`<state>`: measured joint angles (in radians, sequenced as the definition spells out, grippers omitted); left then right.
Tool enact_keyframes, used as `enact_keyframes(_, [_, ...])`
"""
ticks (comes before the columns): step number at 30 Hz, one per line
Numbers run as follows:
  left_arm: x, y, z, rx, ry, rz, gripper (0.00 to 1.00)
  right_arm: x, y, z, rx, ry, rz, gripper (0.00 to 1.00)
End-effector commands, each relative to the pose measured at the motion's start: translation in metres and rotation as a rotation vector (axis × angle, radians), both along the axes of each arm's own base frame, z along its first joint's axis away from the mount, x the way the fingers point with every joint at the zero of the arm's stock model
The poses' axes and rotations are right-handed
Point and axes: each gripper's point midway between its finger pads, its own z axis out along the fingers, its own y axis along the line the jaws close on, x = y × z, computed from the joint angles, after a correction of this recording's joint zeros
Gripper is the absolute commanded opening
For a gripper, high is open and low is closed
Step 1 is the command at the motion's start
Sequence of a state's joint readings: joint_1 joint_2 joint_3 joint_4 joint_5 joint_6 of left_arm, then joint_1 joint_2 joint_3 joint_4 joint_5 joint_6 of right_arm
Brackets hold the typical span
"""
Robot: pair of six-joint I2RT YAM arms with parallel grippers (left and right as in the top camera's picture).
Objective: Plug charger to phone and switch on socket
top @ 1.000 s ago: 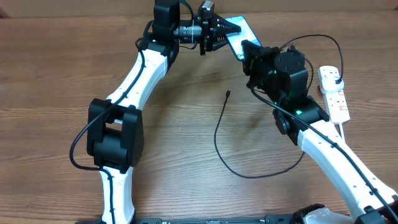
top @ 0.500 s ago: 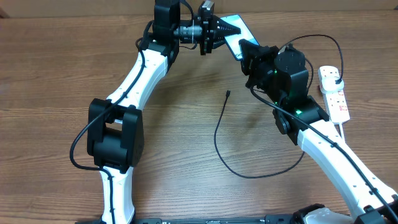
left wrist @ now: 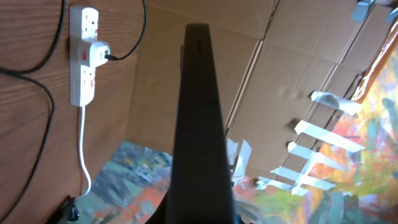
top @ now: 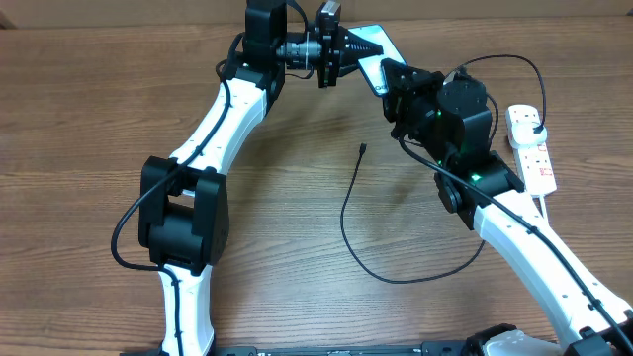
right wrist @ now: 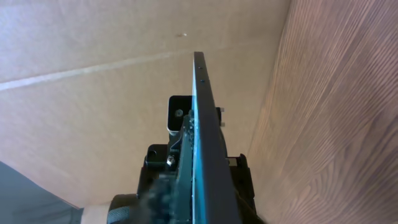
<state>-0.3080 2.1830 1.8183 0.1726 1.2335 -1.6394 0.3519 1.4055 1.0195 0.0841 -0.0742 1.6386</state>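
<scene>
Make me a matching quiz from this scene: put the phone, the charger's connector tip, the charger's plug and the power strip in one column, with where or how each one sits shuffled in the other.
1 phone
2 connector tip
3 plug
4 power strip

A seated in the power strip
B lying loose, plugged into nothing
C at the right edge of the table
D held up in the air by a gripper

Pairs: 1-D, 2-B, 3-A, 4-C
</scene>
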Motion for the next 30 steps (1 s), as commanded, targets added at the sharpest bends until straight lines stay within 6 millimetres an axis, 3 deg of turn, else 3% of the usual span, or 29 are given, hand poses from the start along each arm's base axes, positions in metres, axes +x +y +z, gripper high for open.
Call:
enact_keyframes(1, [0.004, 0.004, 0.005, -0.004, -0.114, 0.000, 0.04, -0.001, 0.004, 0.005, -0.019, -0.004, 0.025, 0.33])
enact_keyframes(5, [0.009, 0.019, 0.004, 0.003, -0.319, -0.002, 0.04, -0.003, -0.005, -0.013, -0.173, 0.006, 0.050, 0.49])
enact_keyframes(7, [0.009, 0.028, -0.005, 0.021, -0.341, -0.014, 0.04, -0.006, -0.017, -0.030, -0.264, 0.047, 0.059, 0.54])
enact_keyframes(11, [0.013, 0.053, -0.037, 0.104, -0.293, 0.011, 0.04, -0.015, -0.052, -0.067, -0.416, 0.172, 0.069, 0.56])
enact_keyframes(14, [0.015, 0.081, -0.076, 0.251, -0.231, 0.067, 0.04, -0.024, -0.070, -0.084, -0.527, 0.208, 0.131, 0.60])
enact_keyframes(17, [0.006, 0.111, -0.111, 0.417, -0.177, 0.086, 0.04, -0.032, -0.074, -0.092, -0.643, 0.177, 0.258, 0.63])
enact_keyframes(20, [-0.008, 0.130, -0.127, 0.514, -0.174, 0.054, 0.04, -0.040, -0.064, -0.094, -0.752, 0.082, 0.422, 0.62])
enact_keyframes(24, [-0.022, 0.151, -0.126, 0.622, -0.240, 0.021, 0.04, -0.053, -0.062, -0.105, -0.773, 0.116, 0.492, 0.64])
enact_keyframes(30, [-0.026, 0.209, -0.075, 0.742, -0.336, 0.141, 0.04, -0.068, -0.057, -0.111, -0.799, 0.137, 0.599, 0.61])
